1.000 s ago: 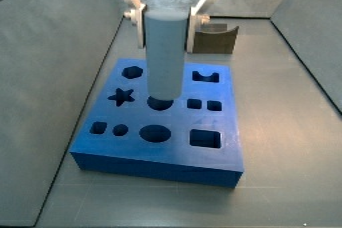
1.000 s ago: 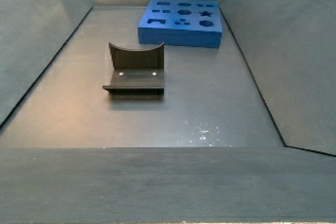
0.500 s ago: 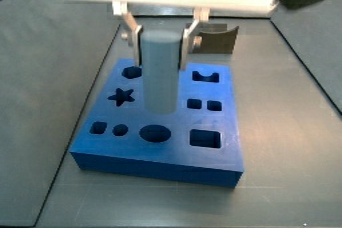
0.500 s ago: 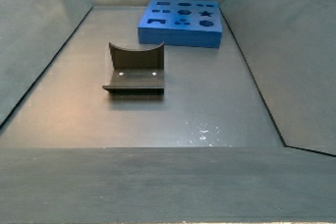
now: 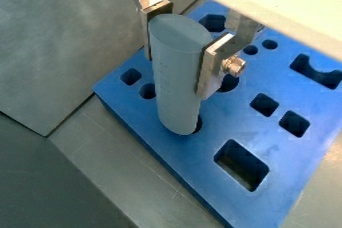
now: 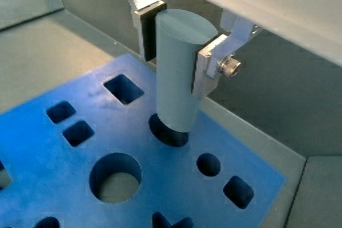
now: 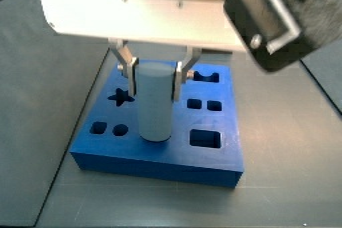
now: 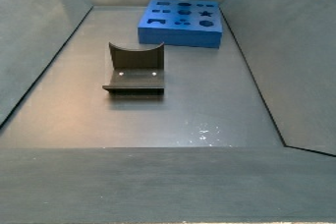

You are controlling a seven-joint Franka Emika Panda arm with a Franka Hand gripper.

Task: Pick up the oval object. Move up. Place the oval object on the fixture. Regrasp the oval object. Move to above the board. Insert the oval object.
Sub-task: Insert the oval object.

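Your gripper [image 5: 182,34] clamps the oval object [image 5: 177,77] upright. Its lower end is just above a hole of the board [image 5: 187,162] directly below. Arm housing blocks the fixture in a side view.

Pale blue-grey peg [image 5: 178,77] between the silver claw [image 5: 183,44] plates; bright blue board [image 5: 301,177] with dark holes below; fixture [image 8: 134,70] dark olive-brown.

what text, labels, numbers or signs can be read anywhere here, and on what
None: no readable text, label, brand, number or sign in any view.
The board bears only shaped holes.
The oval object, upright between the gripper jaws with its lower end just above a board hole, is plain.
The fixture is unmarked.
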